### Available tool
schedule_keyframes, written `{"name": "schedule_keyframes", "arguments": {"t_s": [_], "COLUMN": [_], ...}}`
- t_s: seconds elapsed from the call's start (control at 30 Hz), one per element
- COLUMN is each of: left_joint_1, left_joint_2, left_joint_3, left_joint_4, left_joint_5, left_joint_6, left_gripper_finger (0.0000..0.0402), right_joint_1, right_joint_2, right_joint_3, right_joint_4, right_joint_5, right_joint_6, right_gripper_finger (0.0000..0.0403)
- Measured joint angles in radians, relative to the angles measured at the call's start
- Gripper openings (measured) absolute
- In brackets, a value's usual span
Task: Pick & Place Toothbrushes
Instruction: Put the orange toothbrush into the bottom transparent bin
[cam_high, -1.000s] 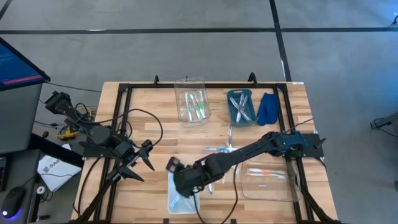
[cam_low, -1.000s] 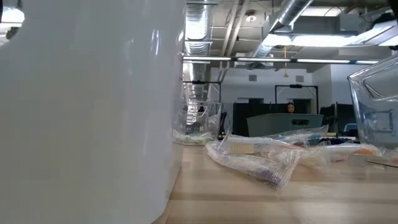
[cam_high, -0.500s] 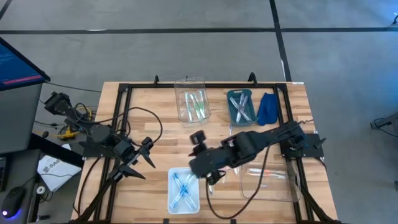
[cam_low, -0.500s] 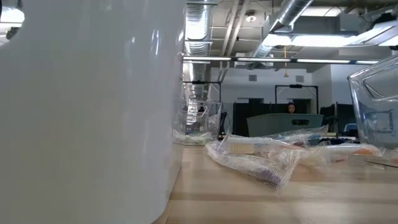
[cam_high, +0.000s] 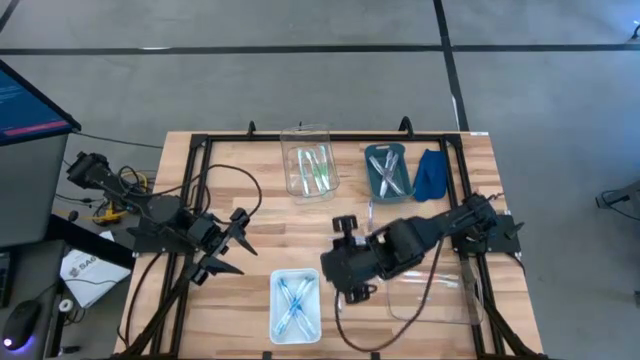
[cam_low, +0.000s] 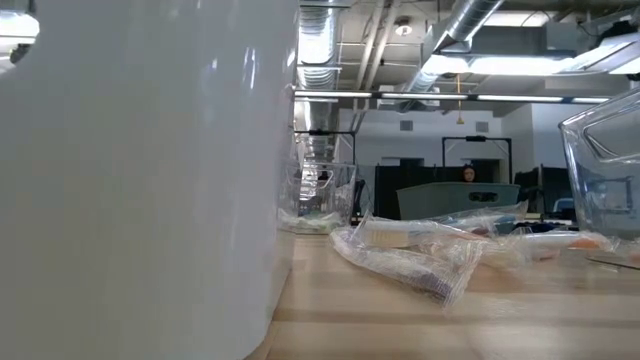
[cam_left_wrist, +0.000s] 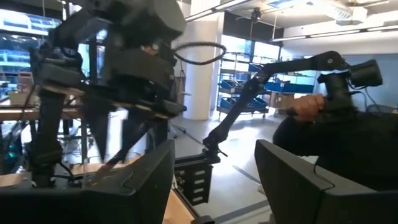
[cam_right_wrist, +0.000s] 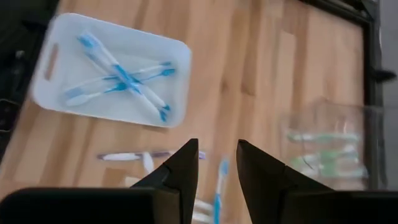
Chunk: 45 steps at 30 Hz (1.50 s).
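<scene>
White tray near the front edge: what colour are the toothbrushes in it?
Blue toothbrushes with whitish handles; the right wrist view shows them best.

No legible text, label, brand, number or sign in any view. White sheet (cam_high: 82, 268) beside tabletop (cam_high: 250, 215) carries dark print, too small to read.
</scene>
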Motion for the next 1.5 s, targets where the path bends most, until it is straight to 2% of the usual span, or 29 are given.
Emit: {"name": "schedule_keyframes", "arguments": {"t_s": [0.2,0.37,0.53,0.77,0.93,1.1,1.3,1.4,1.5], "left_joint_1": [0.002,0.002,0.002,0.002,0.017,0.043,0.077,0.091,0.099], "left_joint_2": [0.000,0.000,0.000,0.000,0.000,0.000,0.000,0.000,0.010], "left_joint_3": [0.000,0.000,0.000,0.000,0.000,0.000,0.000,0.000,0.000], "left_joint_4": [0.000,0.001,0.006,0.015,0.026,0.033,0.038,0.039,0.040], "left_joint_5": [0.000,0.000,0.000,0.000,0.000,0.000,-0.010,-0.067,-0.131], "left_joint_6": [0.015,0.039,0.040,0.061,0.061,0.060,0.060,0.073,0.091], "left_gripper_finger": [0.0218,0.0218,0.0218,0.0218,0.0218,0.0218,0.0218,0.0218,0.0218], "right_joint_1": [0.042,0.054,0.060,0.039,-0.014,-0.069,-0.113,-0.117,-0.110], "right_joint_2": [-0.013,-0.070,-0.212,-0.506,-0.674,-0.735,-0.707,-0.675,-0.647], "right_joint_3": [-0.092,-0.233,-0.503,-0.959,-1.177,-1.237,-1.238,-1.239,-1.239], "right_joint_4": [0.105,0.203,0.429,0.867,1.166,1.337,1.599,1.720,1.746], "right_joint_5": [0.005,0.029,0.029,0.022,0.023,0.023,0.023,0.023,0.023], "right_joint_6": [-0.007,0.015,0.011,0.049,0.050,-0.035,-0.194,-0.156,-0.072], "right_gripper_finger": [0.0103,0.0103,0.0103,0.0103,0.0103,0.0103,0.0103,0.0103,0.0103]}}
